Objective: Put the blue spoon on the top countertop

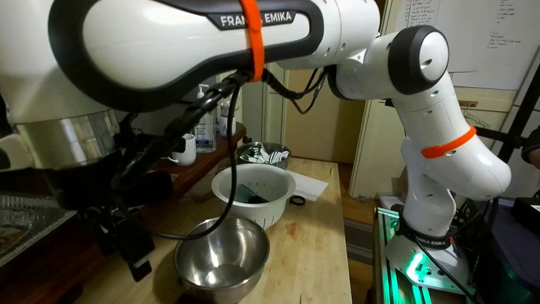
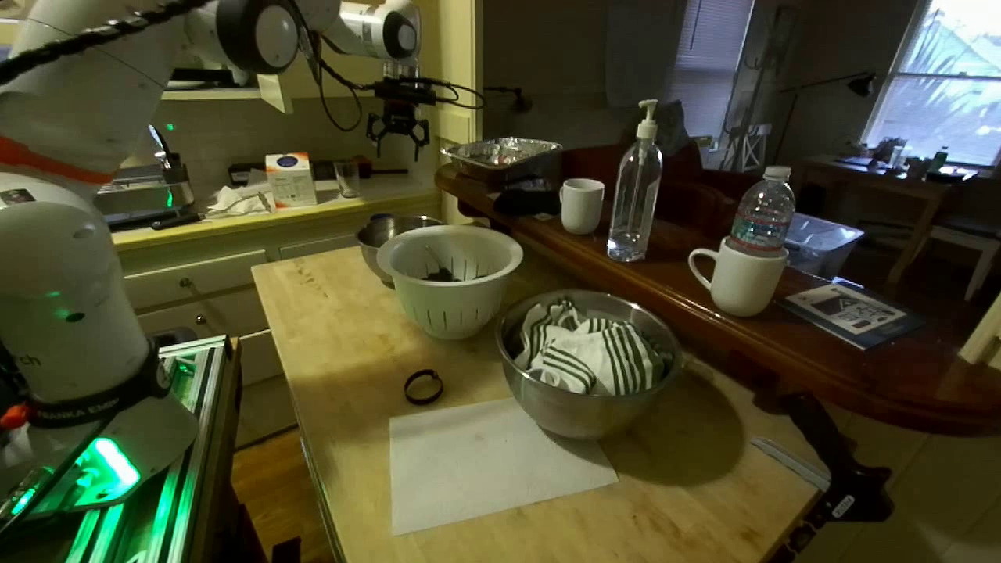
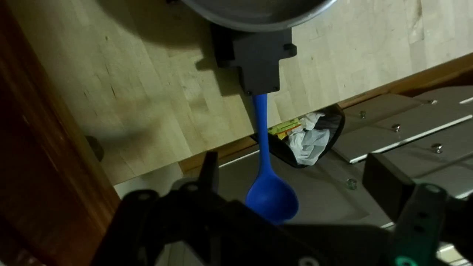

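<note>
Butcher-block counter [image 3: 155, 96]: blue spoon [image 3: 265, 159] projects past edge from black block [image 3: 258, 59], well apart from glossy dark-wood countertop [image 3: 51, 177]. Gripper [image 3: 292, 168] overhead, jaws spread wide.

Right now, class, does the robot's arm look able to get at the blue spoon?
Likely yes: the end effector is open, and nothing shows between it and the blue spoon, though the black block hides its far end and depth is unclear.
</note>
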{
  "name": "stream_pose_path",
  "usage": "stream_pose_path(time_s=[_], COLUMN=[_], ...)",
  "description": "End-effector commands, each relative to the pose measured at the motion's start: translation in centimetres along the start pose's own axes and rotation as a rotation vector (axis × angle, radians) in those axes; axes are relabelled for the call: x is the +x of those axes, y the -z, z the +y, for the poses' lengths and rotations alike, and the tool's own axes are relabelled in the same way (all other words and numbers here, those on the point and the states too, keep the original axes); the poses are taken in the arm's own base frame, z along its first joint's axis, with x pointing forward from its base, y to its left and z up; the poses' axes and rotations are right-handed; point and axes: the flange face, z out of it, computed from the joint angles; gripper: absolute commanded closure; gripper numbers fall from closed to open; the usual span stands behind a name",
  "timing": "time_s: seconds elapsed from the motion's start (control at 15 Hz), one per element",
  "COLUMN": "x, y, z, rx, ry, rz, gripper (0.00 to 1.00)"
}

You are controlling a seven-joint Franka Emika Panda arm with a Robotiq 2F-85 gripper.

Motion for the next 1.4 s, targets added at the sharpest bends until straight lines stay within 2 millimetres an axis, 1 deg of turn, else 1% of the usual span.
stream_pose_path(time_s=[0.0, 0.07, 0.13, 0.27, 0.47, 0.67, 0.73, 0.87, 0.93, 1.0, 1.13, 1.33], x=[2.7, 3.5, 1.8, 2.4, 2.0, 3.2, 3.8, 4.5, 4.6, 4.8, 4.9, 4.3], y=[-1.4, -1.6, -1.4, -1.8, -1.5, -3.5, -4.4, -6.4, -7.3, -8.6, -10.7, -12.8], z=[-0.3, -1.0, -0.3, -0.7, -0.2, -1.7, -2.4, -4.4, -4.9, -5.1, -5.5, -5.3], rx=[0.051, 0.052, 0.047, 0.052, 0.05, 0.063, 0.073, 0.105, 0.111, 0.123, 0.126, 0.118], ry=[0.168, 0.162, 0.118, 0.125, 0.116, 0.206, 0.233, 0.25, 0.25, 0.22, 0.181, 0.079], rz=[-0.069, -0.082, -0.048, -0.051, -0.048, -0.08, -0.08, -0.135, -0.15, -0.165, -0.214, -0.267], gripper=[0.0, 0.0, 0.0, 0.0, 0.0, 0.0, 0.0, 0.0, 0.0, 0.0, 0.0, 0.0])
